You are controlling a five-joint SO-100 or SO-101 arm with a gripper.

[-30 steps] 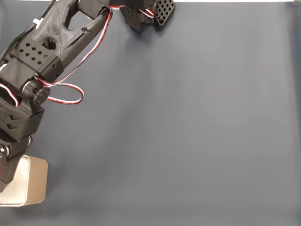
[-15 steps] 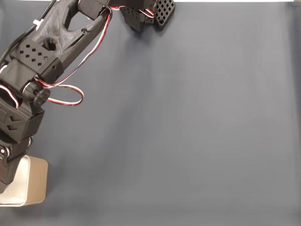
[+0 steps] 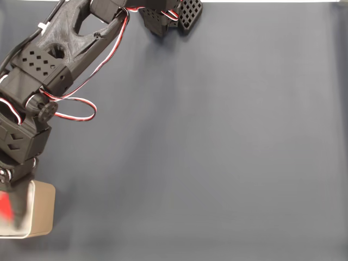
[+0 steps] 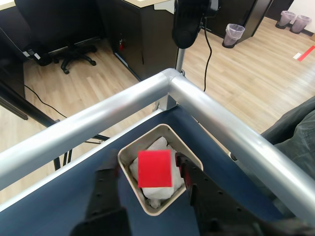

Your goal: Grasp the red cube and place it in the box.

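The step in hand looks like the release: in the wrist view the small bright red-orange cube [image 4: 154, 168] sits between the two black fingers [image 4: 107, 191] of the gripper [image 4: 147, 169], directly over the beige rounded-corner box with its white interior [image 4: 129, 150]. To do it well, the jaws should part only while the cube is centred over the opening (it already seems well inside the rim), and low enough that it cannot bounce out.

The fingers stand clearly wider apart than the cube; the left one shows a wide gap, so they seem to have just let go.

The cube's upper face is plain, matte and evenly lit, its edges slightly soft. In the fixed view it is a red blur [image 3: 5, 207] over the box [image 3: 43, 209] at the dark mat's [image 3: 217, 152] lower left.
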